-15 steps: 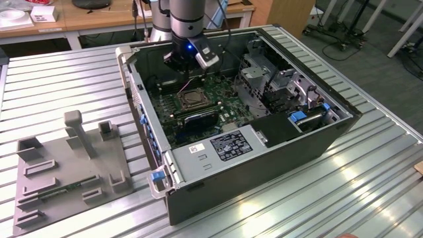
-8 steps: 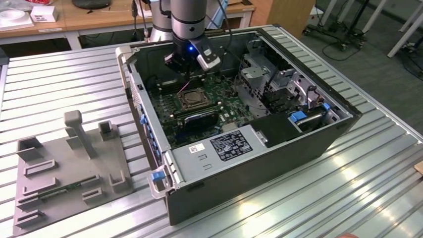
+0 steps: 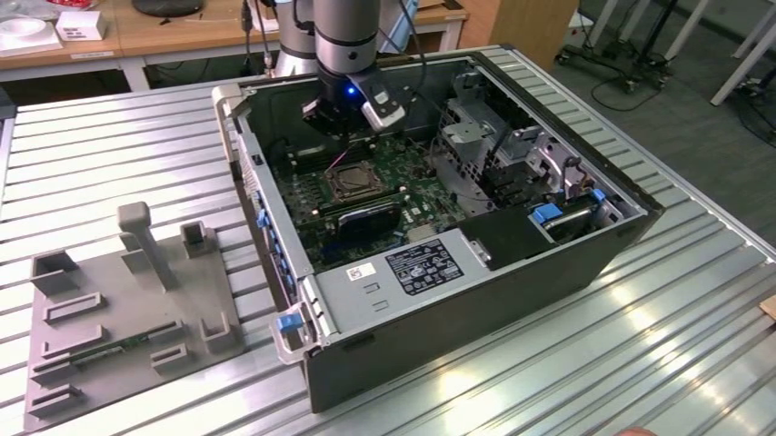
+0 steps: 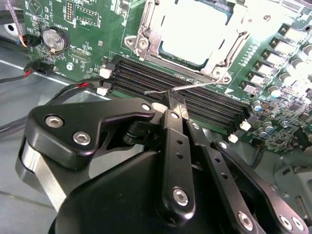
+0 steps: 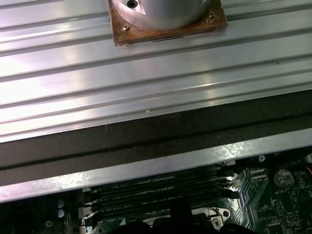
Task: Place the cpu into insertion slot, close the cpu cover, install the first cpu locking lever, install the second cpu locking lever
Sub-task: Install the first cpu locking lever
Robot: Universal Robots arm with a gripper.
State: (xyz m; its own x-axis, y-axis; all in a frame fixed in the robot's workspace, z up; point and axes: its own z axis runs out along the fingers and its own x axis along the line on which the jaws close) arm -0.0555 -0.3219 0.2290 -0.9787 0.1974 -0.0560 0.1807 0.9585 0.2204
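Inside the open computer case (image 3: 606,245), my gripper (image 3: 345,125) hangs just behind the insertion slot (image 3: 353,179). In the second wrist view the cpu (image 4: 195,36) lies in the slot, pale face up. The silvery cpu cover (image 4: 145,35) lies flat around it. A thin wire locking lever (image 4: 195,86) runs along the socket's edge beside the long black memory slots (image 4: 161,78). My gripper (image 4: 174,103) is shut, with nothing between its black fingers. Their tips sit right at the lever's wire; I cannot tell whether they touch it.
The case stands on a slatted aluminium table (image 3: 679,363). A grey fixture plate (image 3: 122,309) with upright blocks lies at the exterior view's left. Drive cages and blue clips (image 3: 546,213) crowd the case's right side. The arm's base mount (image 5: 163,17) shows beyond the case wall.
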